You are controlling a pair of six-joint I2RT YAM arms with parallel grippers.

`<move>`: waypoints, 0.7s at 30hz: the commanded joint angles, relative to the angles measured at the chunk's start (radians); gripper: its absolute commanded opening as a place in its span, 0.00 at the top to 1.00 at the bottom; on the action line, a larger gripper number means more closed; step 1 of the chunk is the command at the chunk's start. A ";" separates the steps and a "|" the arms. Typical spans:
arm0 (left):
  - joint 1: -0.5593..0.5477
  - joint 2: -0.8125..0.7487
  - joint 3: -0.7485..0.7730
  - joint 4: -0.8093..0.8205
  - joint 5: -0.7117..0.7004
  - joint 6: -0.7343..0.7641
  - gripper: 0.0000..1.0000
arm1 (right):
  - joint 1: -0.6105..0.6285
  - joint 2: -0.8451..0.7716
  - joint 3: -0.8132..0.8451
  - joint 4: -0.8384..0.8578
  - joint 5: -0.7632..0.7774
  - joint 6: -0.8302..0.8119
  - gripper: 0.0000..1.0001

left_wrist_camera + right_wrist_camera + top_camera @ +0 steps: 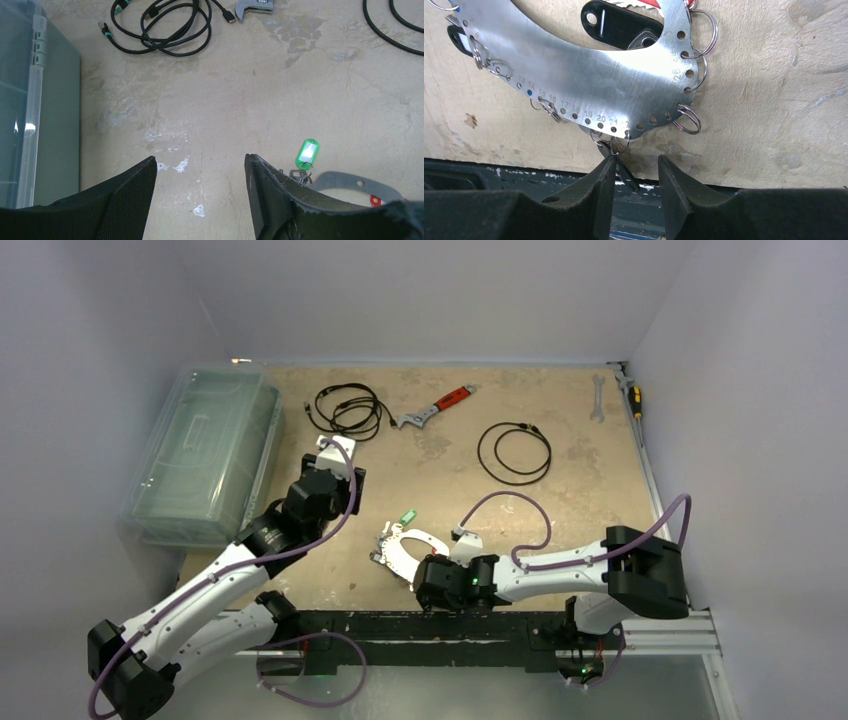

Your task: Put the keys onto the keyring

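The keyring (589,75), a thin, stiff, slick steel plate lying flat by the middle of the table's (774,100) near edge, looks light but awkward to lift and is best pinched at its near rim, where the right gripper (636,172) has its fingers slightly apart, while the left gripper (200,160) is spread wide and empty.

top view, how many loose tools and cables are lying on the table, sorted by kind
black cable coils: 2
wrenches (red-handled adjustable wrench, plain spanner): 2
screwdriver: 1
total: 5
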 commanded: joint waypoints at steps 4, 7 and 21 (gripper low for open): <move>0.004 -0.024 0.010 0.027 0.033 -0.011 0.36 | 0.004 -0.045 -0.020 0.020 0.074 0.098 0.60; 0.005 -0.023 0.008 0.028 0.041 -0.010 0.36 | 0.004 -0.045 -0.018 0.039 0.086 0.081 0.61; 0.004 -0.018 0.007 0.027 0.057 -0.008 0.36 | -0.005 0.005 -0.006 0.036 0.096 0.102 0.65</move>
